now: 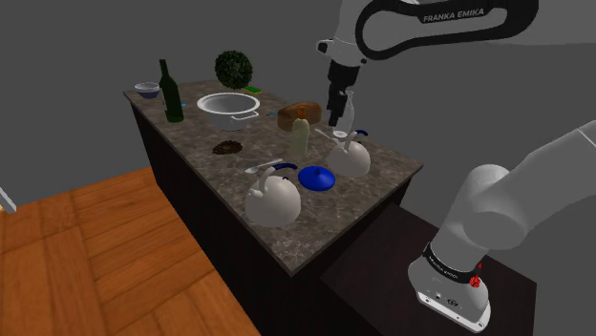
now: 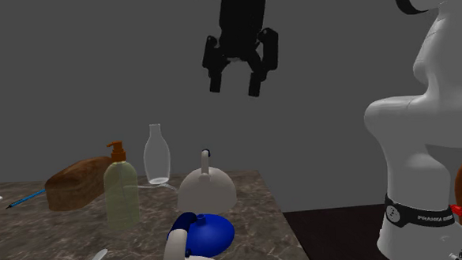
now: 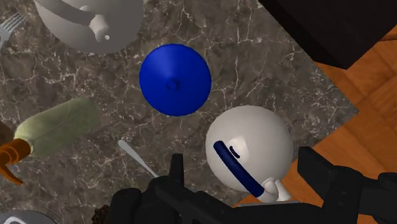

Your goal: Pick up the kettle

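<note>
A white round kettle with a dark blue handle stands on the marble counter near its edge by the stand. From the hand it lies straight below the gripper, between its two spread fingers and well apart from them. My black gripper hangs open high above this kettle, with nothing in it. A second white kettle sits further along the counter towards the shoulder view's right, its spout and body visible past the blue dish.
A blue round dish lies between the two kettles. Close by stand a soap bottle, a bread loaf and a clear glass bottle. Further back are a metal pot, a dark bottle and a plant ball.
</note>
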`<state>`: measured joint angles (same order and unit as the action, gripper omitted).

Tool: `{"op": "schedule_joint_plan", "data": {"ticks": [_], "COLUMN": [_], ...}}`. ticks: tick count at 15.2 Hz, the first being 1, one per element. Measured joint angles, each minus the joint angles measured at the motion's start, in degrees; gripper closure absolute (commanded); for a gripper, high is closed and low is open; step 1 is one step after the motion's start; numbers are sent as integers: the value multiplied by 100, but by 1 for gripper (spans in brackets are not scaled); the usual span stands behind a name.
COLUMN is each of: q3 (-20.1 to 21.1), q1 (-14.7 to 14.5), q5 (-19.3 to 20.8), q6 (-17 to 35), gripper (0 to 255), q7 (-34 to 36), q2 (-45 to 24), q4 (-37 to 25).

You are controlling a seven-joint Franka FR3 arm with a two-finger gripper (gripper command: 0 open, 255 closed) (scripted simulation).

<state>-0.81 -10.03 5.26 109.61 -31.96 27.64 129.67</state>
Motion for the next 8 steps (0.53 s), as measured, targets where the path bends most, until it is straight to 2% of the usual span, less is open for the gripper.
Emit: {"op": "schedule_joint_plan", "data": {"ticks": [8], "q3": [-33], "q1": [-522], "q5": [-62], "q6": [837], "gripper": [0], "q7": [-1644], "q2": [-1386], "q4": [-399]}}
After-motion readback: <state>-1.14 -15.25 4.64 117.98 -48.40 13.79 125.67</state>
